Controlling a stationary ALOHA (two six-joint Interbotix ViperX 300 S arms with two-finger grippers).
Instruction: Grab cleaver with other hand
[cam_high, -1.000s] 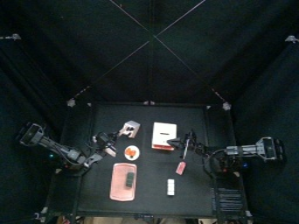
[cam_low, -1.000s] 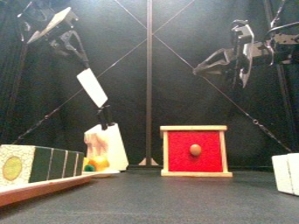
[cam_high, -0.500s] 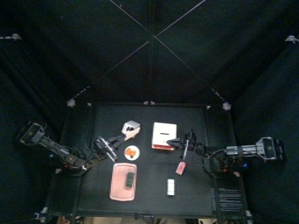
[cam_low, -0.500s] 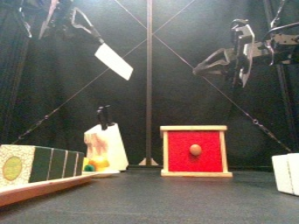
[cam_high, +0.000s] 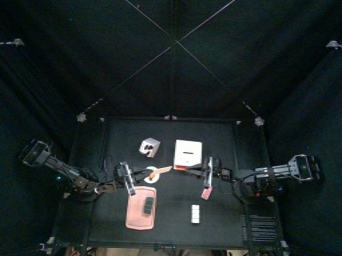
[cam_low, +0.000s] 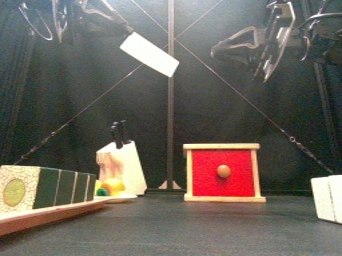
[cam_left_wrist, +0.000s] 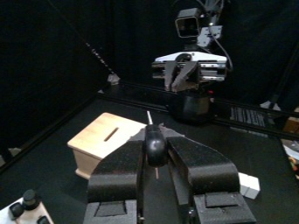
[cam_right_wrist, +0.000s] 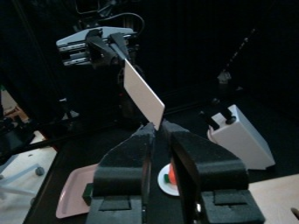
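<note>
Two left gripper (cam_left_wrist: 152, 144) jaws clamp the cleaver's (cam_low: 150, 53) black handle. They hold it high over the table (cam_high: 234, 135), blade stretched toward the right gripper (cam_right_wrist: 162, 133), probably as an offer to that arm. The right jaws stand parted and empty, facing the blade's tip. Open air surrounds both; the box (cam_low: 201, 160) sits well below.

Left gripper (cam_low: 94, 14) raised high, jaws clamped (holding), wrist rolled level; right gripper (cam_low: 267, 40) raised opposite, jaws parted.
</note>
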